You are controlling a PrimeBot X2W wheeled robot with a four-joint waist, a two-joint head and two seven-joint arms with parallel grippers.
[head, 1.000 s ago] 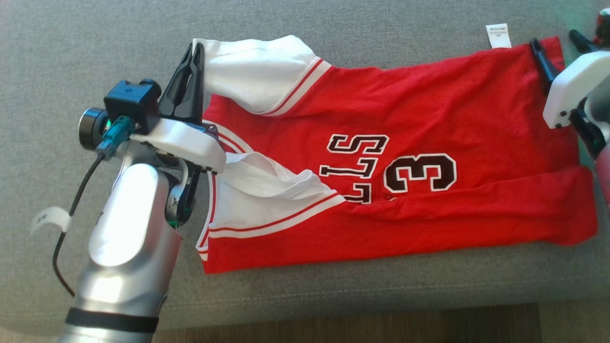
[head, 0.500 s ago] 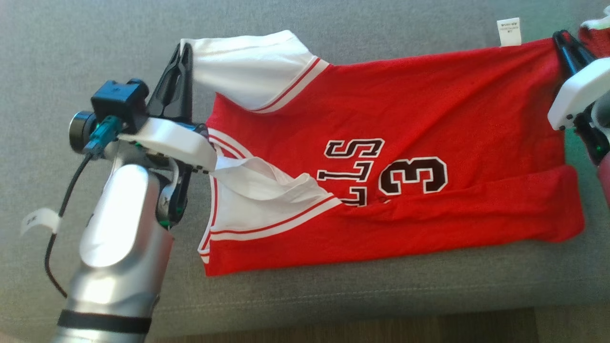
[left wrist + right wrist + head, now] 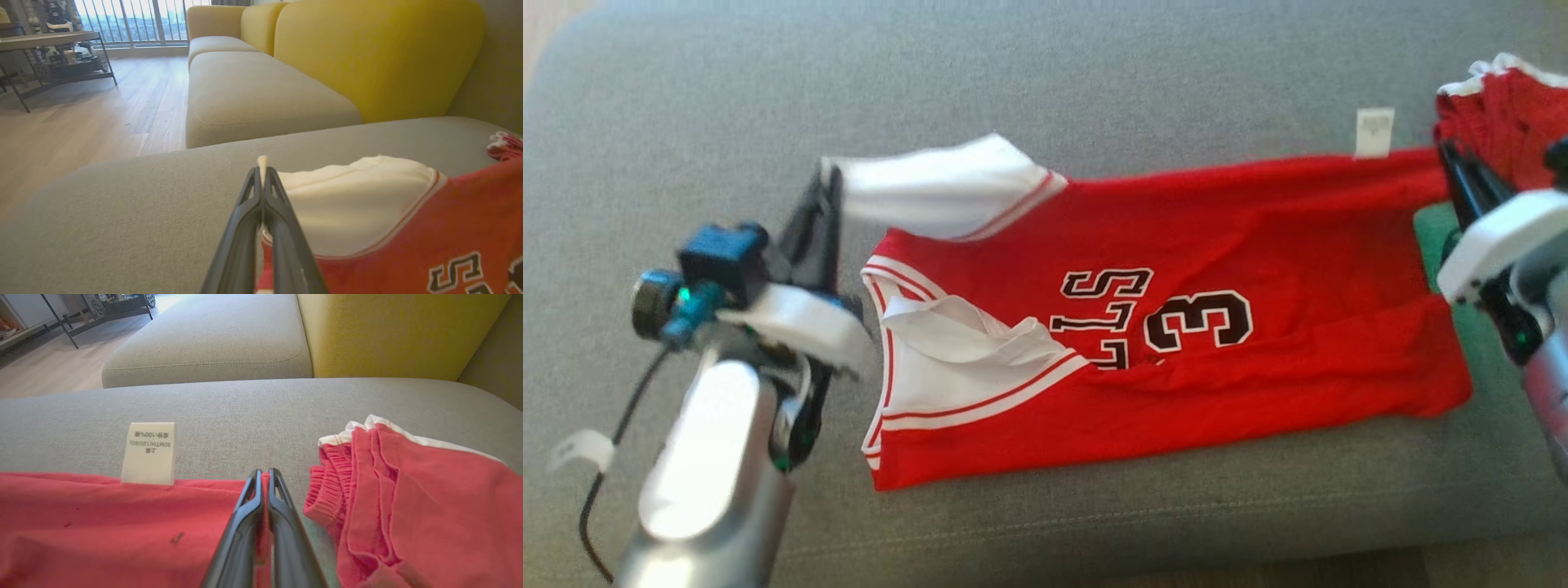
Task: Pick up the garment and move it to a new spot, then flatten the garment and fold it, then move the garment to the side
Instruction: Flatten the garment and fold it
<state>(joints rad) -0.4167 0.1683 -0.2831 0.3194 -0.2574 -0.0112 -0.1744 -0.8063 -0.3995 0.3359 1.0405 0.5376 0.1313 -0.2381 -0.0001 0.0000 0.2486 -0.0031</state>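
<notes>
The garment (image 3: 1176,237) is a red jersey with white sleeves and a black "3", lying spread on a grey sofa cushion (image 3: 1094,73). Its near strip is folded over the body. My left gripper (image 3: 827,184) is shut on the edge of the far white sleeve (image 3: 351,204), which hangs a little above the cushion. The closed left gripper (image 3: 261,173) has white cloth pinched at its tip. My right gripper (image 3: 1450,159) is shut on the far red hem corner (image 3: 122,522). That right gripper (image 3: 261,475) grips the cloth beside the white care label (image 3: 149,453).
A bunched pair of red shorts (image 3: 1511,114) lies just right of the right gripper, also the red shorts (image 3: 408,498). The cushion's front edge (image 3: 1094,543) runs below the jersey. A beige seat (image 3: 253,94) and yellow backrest (image 3: 367,53) stand beyond, with wooden floor (image 3: 81,114) to the left.
The right gripper has gone from open to shut on the hem corner. Both grippers have drawn the jersey's far edge up and toward the near side. The head camera has shifted.
</notes>
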